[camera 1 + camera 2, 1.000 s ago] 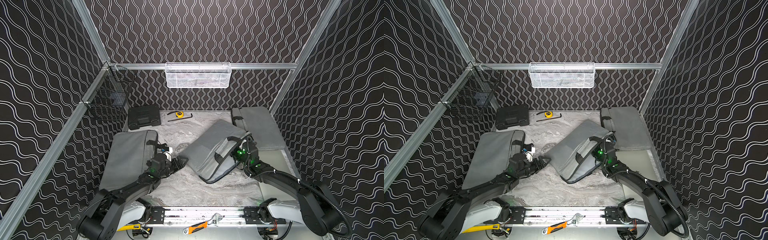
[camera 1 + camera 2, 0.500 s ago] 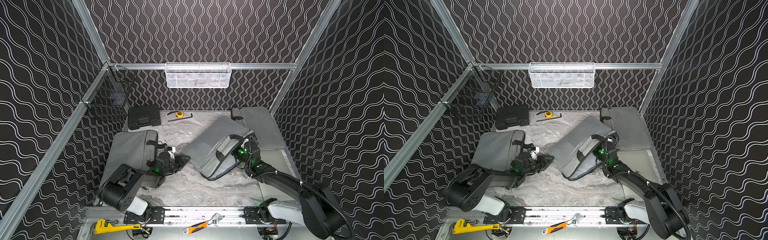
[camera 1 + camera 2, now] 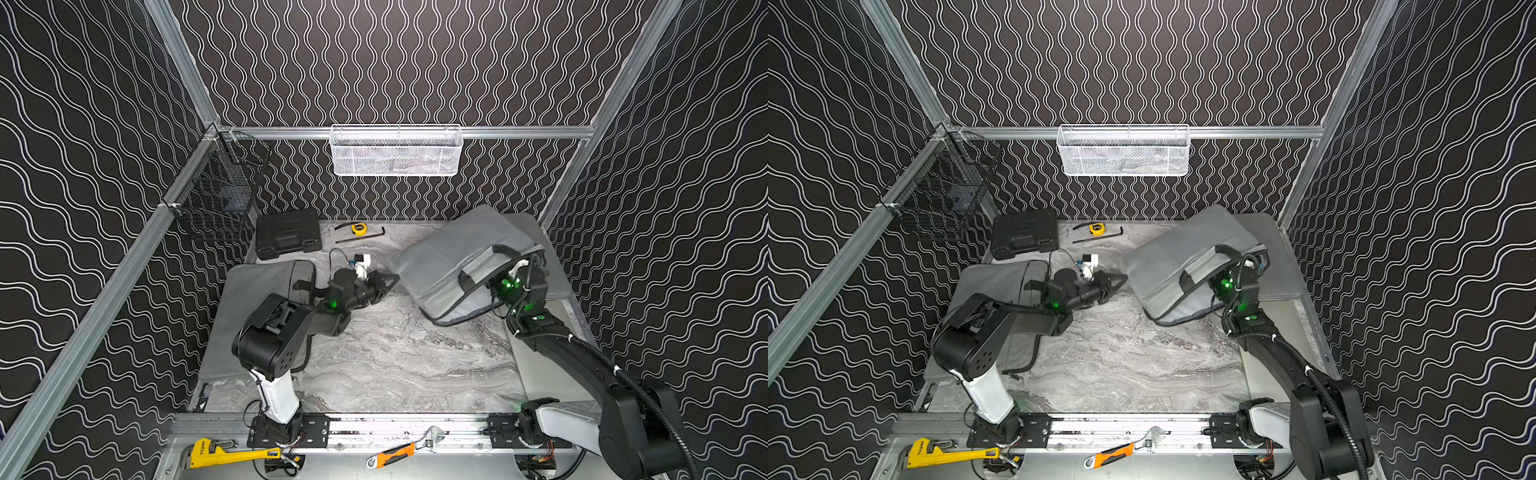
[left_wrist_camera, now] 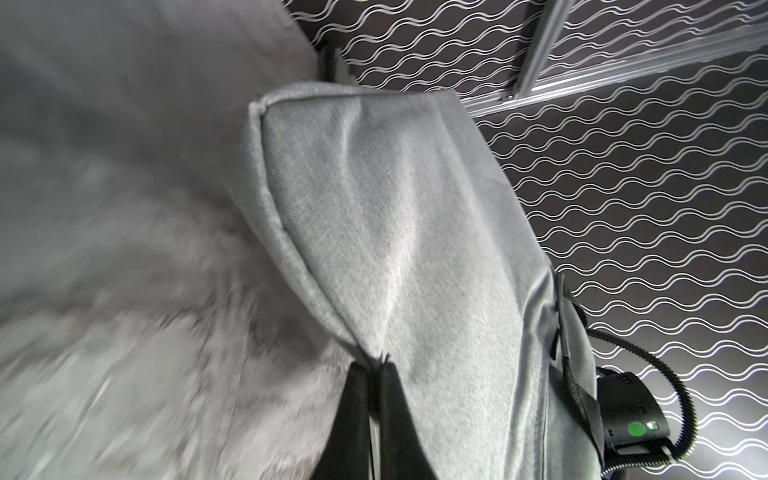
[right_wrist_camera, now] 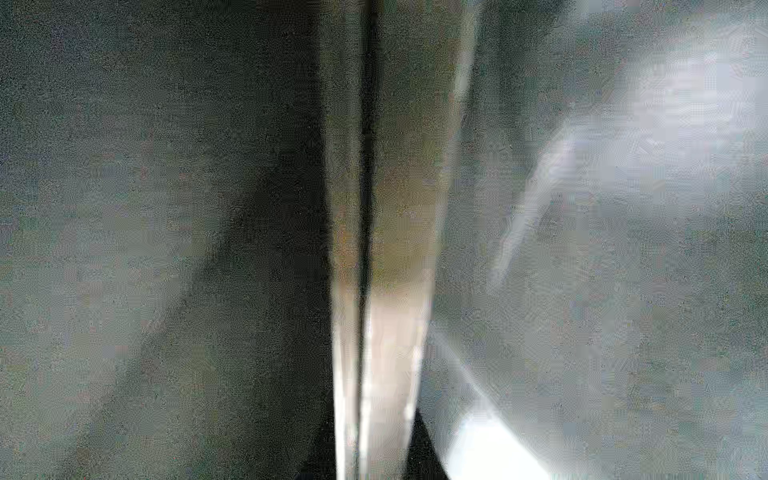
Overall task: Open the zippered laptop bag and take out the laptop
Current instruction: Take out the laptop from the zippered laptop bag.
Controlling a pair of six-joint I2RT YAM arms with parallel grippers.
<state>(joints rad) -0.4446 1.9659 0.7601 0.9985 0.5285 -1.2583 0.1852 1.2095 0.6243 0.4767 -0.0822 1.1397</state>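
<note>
**Pinching the corner of the grey fabric laptop bag**

The bag sits on the right half of the pale marbled surface, skewed and lifted off the flat, partly overlapping a second flat grey bag at the right rear. Both top views show its black carry handle facing up.

The left claw reaches across from the middle of the surface to the bag's nearest corner. In the left wrist view its two black fingers are pressed together on the corner seam, with the fabric puckered between the tips.

The right arm comes in from the near right side, and its green-lit wrist is tucked against the bag's handle side. From above, the right claw is hidden by the bag. Its own wrist view is murky, but the fingers there stand slightly apart with pale strips between them. I cannot tell what, if anything, they have caught.

A third grey bag lies flat along the left side, beneath the left arm. At the back left there is a black plastic case, and near it a small yellow tape measure.
</note>
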